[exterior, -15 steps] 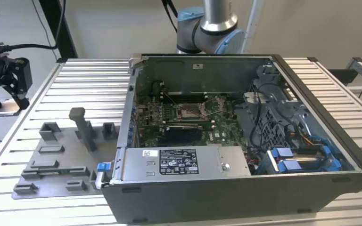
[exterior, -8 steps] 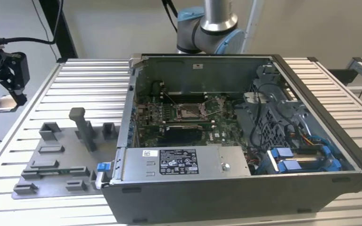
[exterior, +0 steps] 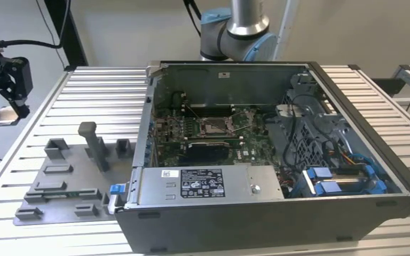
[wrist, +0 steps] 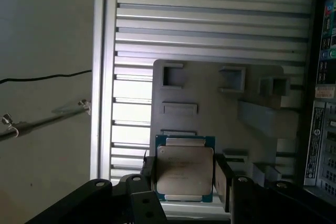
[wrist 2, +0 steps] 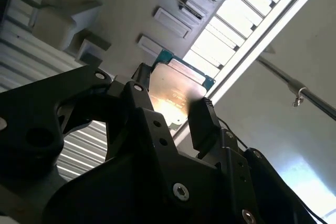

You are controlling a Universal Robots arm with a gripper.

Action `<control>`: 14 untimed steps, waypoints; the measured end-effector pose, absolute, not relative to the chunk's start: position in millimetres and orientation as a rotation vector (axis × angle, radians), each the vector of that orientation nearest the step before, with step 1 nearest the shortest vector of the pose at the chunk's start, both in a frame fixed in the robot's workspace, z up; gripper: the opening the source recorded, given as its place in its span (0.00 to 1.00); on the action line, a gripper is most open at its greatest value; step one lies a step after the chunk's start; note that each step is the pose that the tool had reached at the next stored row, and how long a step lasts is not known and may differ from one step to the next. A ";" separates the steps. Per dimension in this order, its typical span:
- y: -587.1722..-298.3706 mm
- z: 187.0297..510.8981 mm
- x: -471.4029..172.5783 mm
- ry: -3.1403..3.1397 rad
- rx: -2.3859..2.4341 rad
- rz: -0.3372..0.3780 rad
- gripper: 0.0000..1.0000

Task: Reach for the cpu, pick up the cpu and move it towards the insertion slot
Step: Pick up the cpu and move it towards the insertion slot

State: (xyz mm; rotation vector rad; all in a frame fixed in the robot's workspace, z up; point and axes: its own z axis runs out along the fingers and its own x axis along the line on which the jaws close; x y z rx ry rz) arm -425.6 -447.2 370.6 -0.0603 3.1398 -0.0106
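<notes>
Jaws: black, at 9 o'clock in the exterior view and lifted clear of the bench. They are pinching the cpu, and in both wrist views one jaw presses on each of two opposite edges of the chip.
Cpu: flat, in the jaws' grip at the lower end of the black tool. The first wrist view shows its pale silvery lid with a green rim. In the second wrist view the lid catches a bright glare.
Fixture plate: grey, lying on the ribbed metal bench at 8 o'clock in the exterior view, about 5 o'clock from the cpu. It carries raised blocks and one upright post. In the first wrist view it lies beyond the chip.
Computer case: open-topped, standing on the bench just beside the plate, on the plate's 3 o'clock side.
Insertion slot: a square socket with a silver frame on the green board inside the case. It lies about 3 o'clock from the cpu and well apart from it.
Arm base: grey and blue, at 12 o'clock behind the case.
Drive cage: blue-clipped, inside the case at 4 o'clock.
</notes>
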 end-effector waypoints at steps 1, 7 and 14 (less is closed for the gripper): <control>-447.2 370.6 -425.7 3.140 -0.060 -0.011 0.00; -447.2 370.9 -424.3 3.140 -0.061 -0.011 0.00; -447.2 370.7 -411.6 3.140 -0.060 -0.011 0.00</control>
